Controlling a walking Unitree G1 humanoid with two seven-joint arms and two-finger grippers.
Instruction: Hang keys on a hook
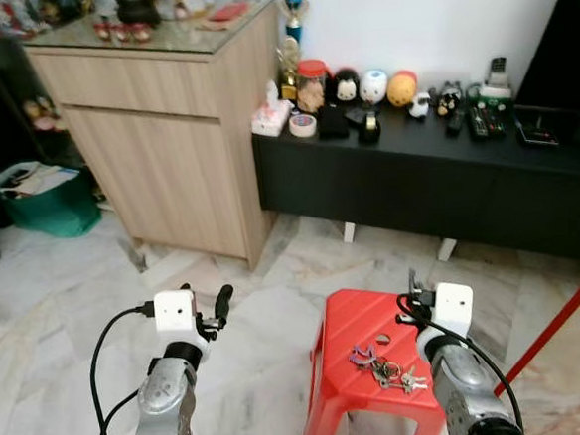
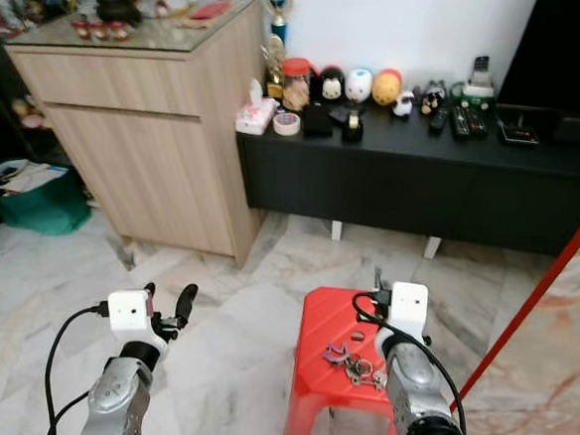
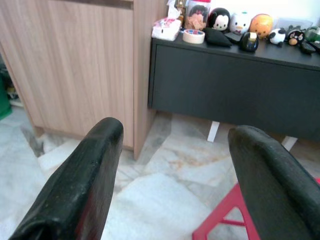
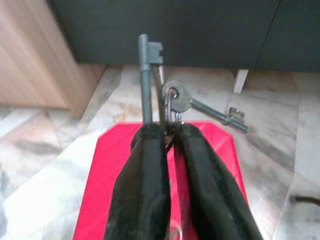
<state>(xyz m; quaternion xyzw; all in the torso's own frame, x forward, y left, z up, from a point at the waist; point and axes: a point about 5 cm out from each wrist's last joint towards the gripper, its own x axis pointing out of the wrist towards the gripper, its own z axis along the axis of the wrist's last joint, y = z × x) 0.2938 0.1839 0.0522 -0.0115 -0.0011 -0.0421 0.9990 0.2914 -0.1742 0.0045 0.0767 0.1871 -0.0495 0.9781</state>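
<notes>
Item: my right gripper (image 4: pixel 167 145), fingers pinched on a key bunch (image 4: pixel 170 97), above red stool (image 1: pixel 352 318); second bunch (image 1: pixel 385 370) at stool's five o'clock. Left gripper (image 3: pixel 172 175) spread, idle.

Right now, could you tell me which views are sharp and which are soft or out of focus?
Left eye view: evenly lit and fairly sharp, keys on stool readable. Right wrist view: held keys sharp, the black sideboard behind soft. Left wrist view: left tool's fingers loom large and slightly blurred.

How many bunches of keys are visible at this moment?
2: one bunch of keys clamped in the right gripper above the red stool; a second bunch lying on the stool top. Individual keys are uncountable.
</notes>
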